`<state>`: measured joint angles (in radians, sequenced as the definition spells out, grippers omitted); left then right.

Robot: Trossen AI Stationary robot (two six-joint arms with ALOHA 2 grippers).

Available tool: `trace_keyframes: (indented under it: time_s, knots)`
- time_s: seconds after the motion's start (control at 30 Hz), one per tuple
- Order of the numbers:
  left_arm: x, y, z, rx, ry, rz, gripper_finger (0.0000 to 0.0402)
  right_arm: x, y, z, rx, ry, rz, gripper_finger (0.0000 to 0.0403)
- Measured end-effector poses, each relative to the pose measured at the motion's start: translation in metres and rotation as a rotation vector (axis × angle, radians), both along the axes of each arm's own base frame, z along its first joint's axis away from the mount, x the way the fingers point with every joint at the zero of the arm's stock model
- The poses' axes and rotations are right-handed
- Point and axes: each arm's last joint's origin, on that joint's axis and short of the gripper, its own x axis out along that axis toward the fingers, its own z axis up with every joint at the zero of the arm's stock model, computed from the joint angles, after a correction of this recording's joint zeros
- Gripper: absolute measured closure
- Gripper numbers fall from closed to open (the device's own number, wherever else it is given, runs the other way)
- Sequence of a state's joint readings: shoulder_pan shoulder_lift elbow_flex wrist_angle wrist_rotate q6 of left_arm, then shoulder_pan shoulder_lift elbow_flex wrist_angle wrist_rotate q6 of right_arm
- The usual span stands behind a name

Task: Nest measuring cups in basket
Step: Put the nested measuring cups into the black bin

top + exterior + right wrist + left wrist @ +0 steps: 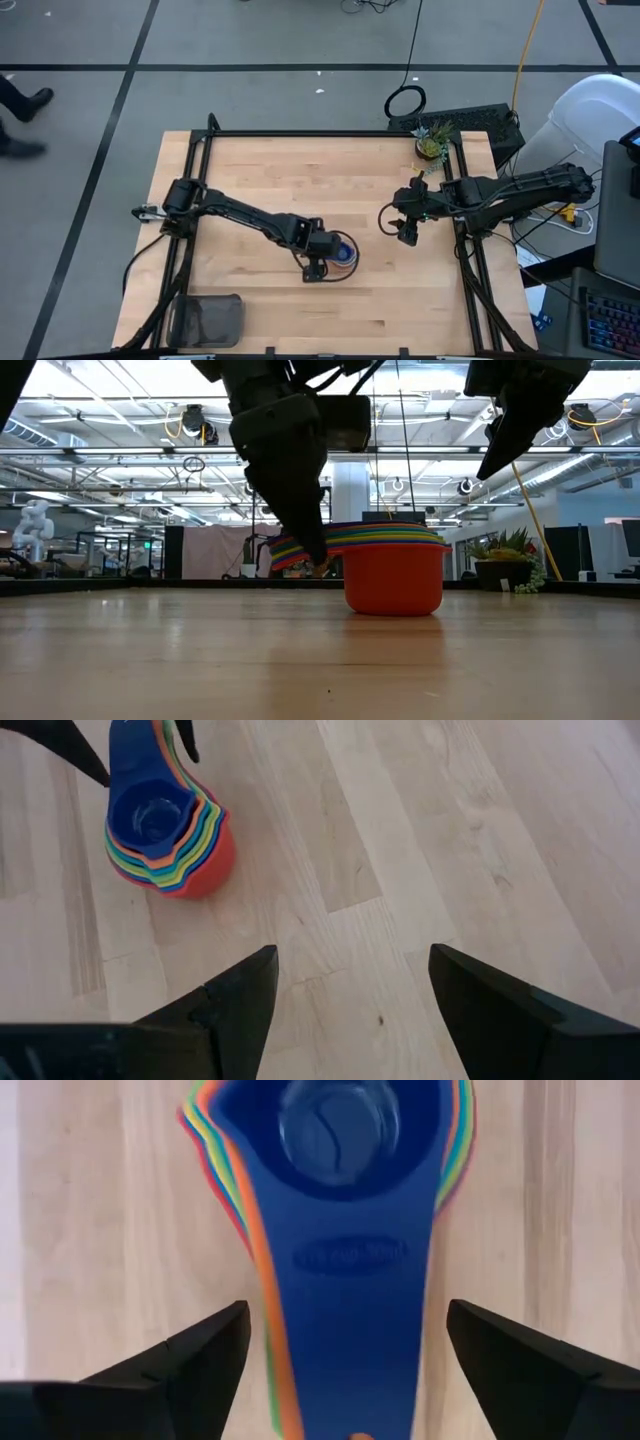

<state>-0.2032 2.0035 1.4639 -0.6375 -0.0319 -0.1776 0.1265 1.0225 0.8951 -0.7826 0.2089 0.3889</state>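
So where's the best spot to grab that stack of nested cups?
Probably the fanned handles, from above: they jut flat off the cup stack, thin enough for two fingers. The left gripper already hangs open around them.

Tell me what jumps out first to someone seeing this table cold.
The rainbow stack of nested measuring cups stands near the table's middle, blue cup on top and the big red one at the bottom. The left hand hangs open over the stacked handles. The dark basket sits far off at the table's corner on the left arm's side, while the right hand waits open over bare wood.
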Motion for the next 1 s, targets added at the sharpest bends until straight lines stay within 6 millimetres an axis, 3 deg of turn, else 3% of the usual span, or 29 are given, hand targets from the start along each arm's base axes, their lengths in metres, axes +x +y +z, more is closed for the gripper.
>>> trace_keyframes:
  time_s: [0.13, 0.5, 0.83, 1.0]
  knots:
    - [0.0001, 0.0029, -0.0003, 0.010, 0.004, 0.001, 0.0083, 0.0000, 0.0000, 0.0000, 0.001, -0.001, -0.001, 0.0149]
    - [-0.0009, 0.0036, -0.0007, 0.006, 0.018, -0.010, 0.0191, 0.0000, 0.0000, 0.0000, 0.009, -0.002, -0.012, 0.0149]
    - [-0.0009, 0.0035, -0.0007, 0.005, 0.018, -0.010, 0.0223, 0.0001, 0.0000, 0.0001, 0.009, -0.003, -0.012, 0.0149]
    - [-0.0008, 0.0035, -0.0007, 0.002, 0.017, -0.006, 0.0214, 0.0001, 0.0000, 0.0001, 0.009, -0.003, -0.012, 0.0149]
